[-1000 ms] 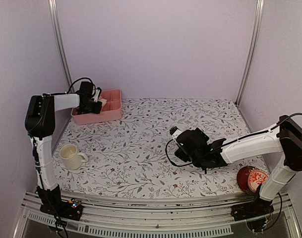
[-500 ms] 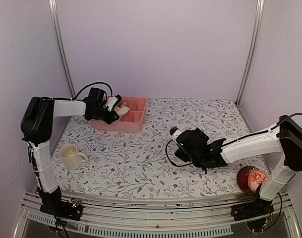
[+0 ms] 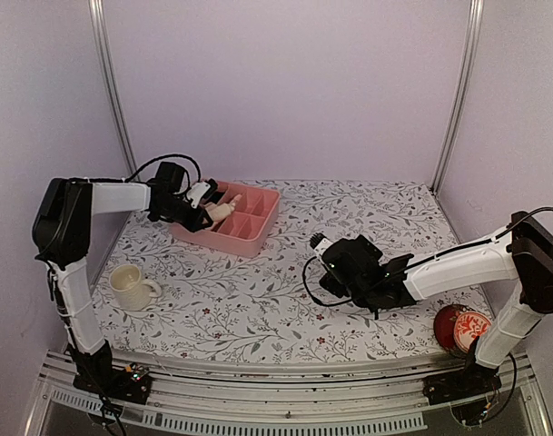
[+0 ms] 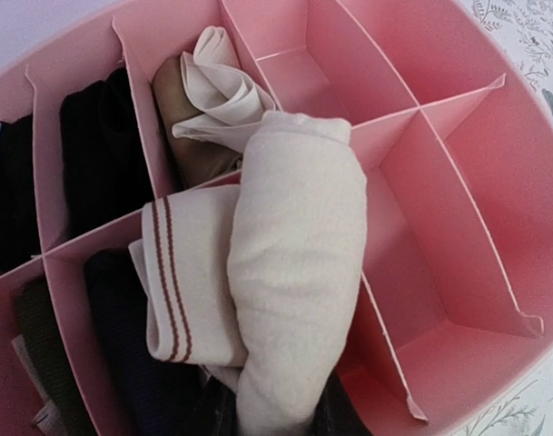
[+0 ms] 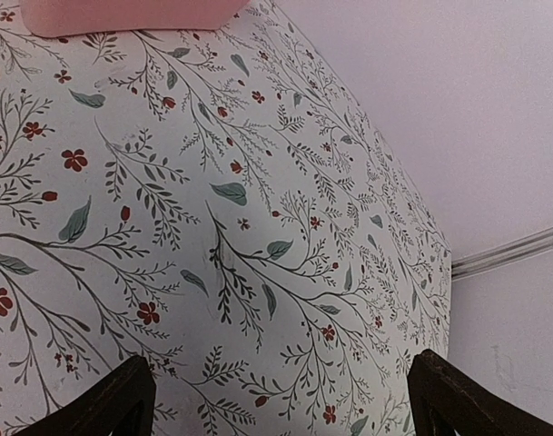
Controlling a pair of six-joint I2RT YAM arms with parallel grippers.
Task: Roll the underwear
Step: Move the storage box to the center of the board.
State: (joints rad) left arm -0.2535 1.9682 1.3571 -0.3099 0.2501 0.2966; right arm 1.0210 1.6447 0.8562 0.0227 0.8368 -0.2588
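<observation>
**A:** What is hard to make out?

**B:** The left claw itself. In its wrist view the rolled pale peach underwear fills the foreground and partly covers both fingers. I cannot tell whether the claw is clenched on the roll, on the pink tray, or on nothing. The frame cuts off the roll's near end.

**A:** And the other garment?

**B:** The olive-brown underwear, rolled with its cream part on top, sits in a compartment just beyond the claw, left of the peach roll. Black bundles fill compartments further left. A striped white cloth lies against the roll.

**A:** Room to move?

**B:** Flowered tabletop stretches between the tray and the right claw, which is released, fingers spread wide. A mug stands back from the left claw, toward its arm's base.

**A:** Any change?

**B:** A second ago the tray sat by the left wall. It has slid rightward and turned, and the left claw has gone with it. The right claw has not moved.
</observation>
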